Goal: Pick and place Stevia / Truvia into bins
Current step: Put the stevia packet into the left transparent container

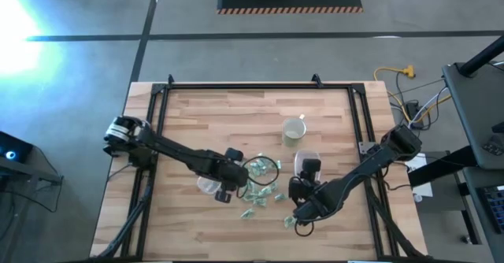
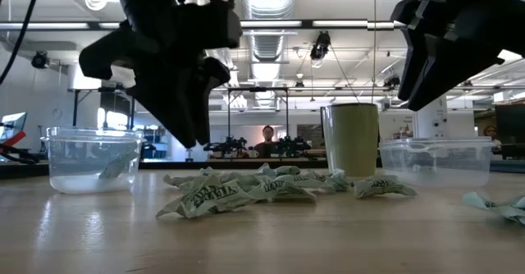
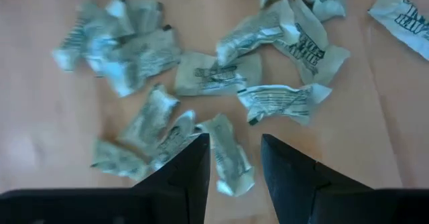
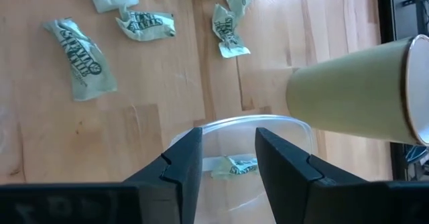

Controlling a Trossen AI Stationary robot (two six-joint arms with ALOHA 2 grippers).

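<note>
Several crumpled pale green and white Stevia packets (image 1: pixel 260 194) (image 2: pixel 238 194) lie flat in a loose heap on the wooden table. My left gripper (image 3: pixel 234 140) (image 1: pixel 239 190) hangs open just above the heap, pointing steeply down, one finger on either side of a packet (image 3: pixel 231 163) without touching it. My right gripper (image 4: pixel 228 133) (image 1: pixel 304 175) stands open over the rounded-rectangular clear bin (image 4: pixel 285 125) (image 2: pixel 435 161), where one packet (image 4: pixel 234 165) lies on the bottom. The round clear bin (image 2: pixel 90 163) (image 1: pixel 207 186), beside my left arm, also holds a packet.
A pale green mug (image 1: pixel 294 129) (image 4: pixel 348 93) stands just beyond the rectangular bin. More loose packets (image 4: pixel 77 56) lie between the two arms, and one (image 2: pixel 496 204) lies near the table's front right. A black frame runs around the tabletop (image 1: pixel 236 90).
</note>
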